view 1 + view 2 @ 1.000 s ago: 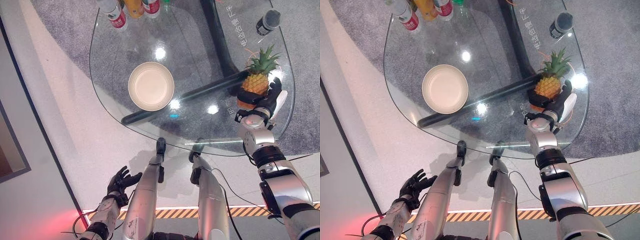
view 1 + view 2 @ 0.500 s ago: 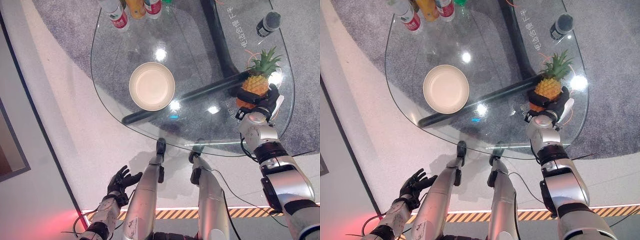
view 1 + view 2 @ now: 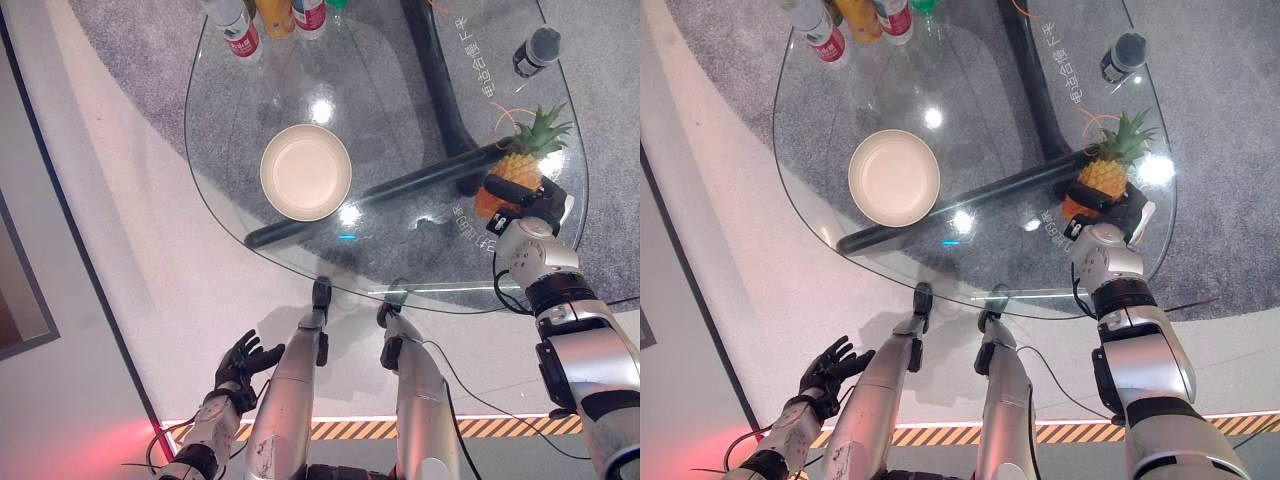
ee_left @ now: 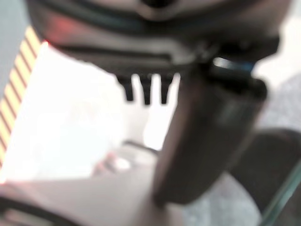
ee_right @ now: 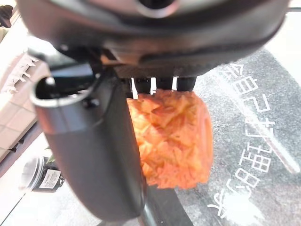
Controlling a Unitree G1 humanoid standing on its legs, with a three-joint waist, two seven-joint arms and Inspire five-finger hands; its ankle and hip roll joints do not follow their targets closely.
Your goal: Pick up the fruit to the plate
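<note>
A small pineapple [image 3: 517, 170] with a green crown is at the right end of the glass table [image 3: 240, 150], tilted with its crown toward the far right. My right hand [image 3: 535, 202] is shut on its orange body [image 5: 171, 136], thumb on one side and fingers over the other. The empty cream plate [image 3: 305, 171] sits near the table's middle, well to the left of the pineapple. My left hand [image 3: 241, 363] hangs open low at the left, off the table and above the floor.
Several bottles [image 3: 270, 18] stand at the table's far edge. A dark can [image 3: 535, 48] stands at the far right, beyond the pineapple. A black bar [image 3: 390, 190] of the table's frame runs under the glass between plate and pineapple.
The right hand has closed more tightly round the pineapple, and the fruit has shifted slightly right and tilted. The left hand stays where it was.
</note>
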